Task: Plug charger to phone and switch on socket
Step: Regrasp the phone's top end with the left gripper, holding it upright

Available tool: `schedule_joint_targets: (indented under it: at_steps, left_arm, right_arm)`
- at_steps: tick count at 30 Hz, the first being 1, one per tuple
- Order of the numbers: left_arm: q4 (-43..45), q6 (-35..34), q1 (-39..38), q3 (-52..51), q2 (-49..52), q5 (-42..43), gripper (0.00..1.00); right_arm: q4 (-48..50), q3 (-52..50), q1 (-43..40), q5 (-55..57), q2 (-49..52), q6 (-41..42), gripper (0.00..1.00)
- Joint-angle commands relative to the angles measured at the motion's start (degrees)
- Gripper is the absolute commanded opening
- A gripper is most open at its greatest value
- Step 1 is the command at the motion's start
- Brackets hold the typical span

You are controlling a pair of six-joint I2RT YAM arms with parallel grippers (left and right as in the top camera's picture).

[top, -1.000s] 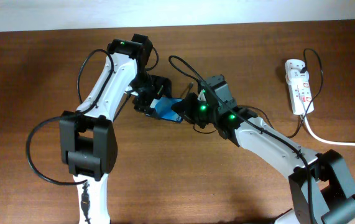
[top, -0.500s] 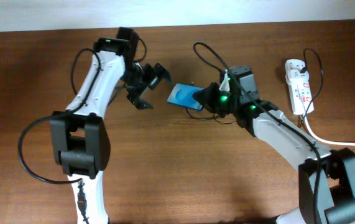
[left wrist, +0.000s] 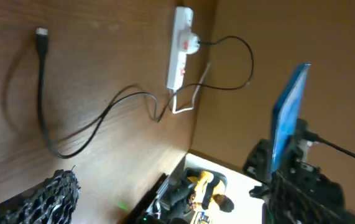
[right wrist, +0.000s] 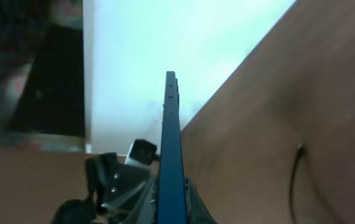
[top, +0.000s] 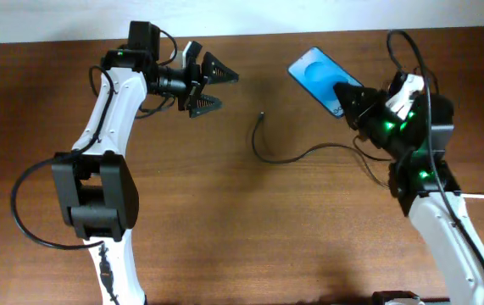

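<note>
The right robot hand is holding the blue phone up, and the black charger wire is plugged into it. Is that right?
Not quite. The right gripper does hold the phone up, but the charger is not plugged into it. Its plug tip lies loose on the table, well apart from the phone. The left wrist view shows this best.

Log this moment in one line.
left gripper: open, empty | right gripper: shut on phone, lifted | charger: on table, tip free | socket: no gripper near
</note>
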Motion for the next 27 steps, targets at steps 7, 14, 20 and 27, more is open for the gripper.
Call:
schedule_joint_targets:
  at_steps: [7,14,20,27]
  left_arm:
    - [11.3,-10.1,-1.6,1.0,0.3,5.8,1.00]
    - [19.1,-24.0,-6.2,1.0,0.3,1.1,0.99]
    - [27.7,-32.5,-9.4,1.0,0.3,-3.4,0.93]
    - [33.2,-40.4,-12.2,1.0,0.3,-4.9,0.61]
  right_arm:
    - [12.3,-4.0,19.1,33.9,4.1,29.8,0.04]
    - [19.0,0.3,24.9,38.3,12.8,29.8,0.04]
    - [19.0,0.8,25.1,38.3,13.2,29.6,0.04]
    - [19.1,1.2,25.5,37.9,13.2,29.6,0.04]
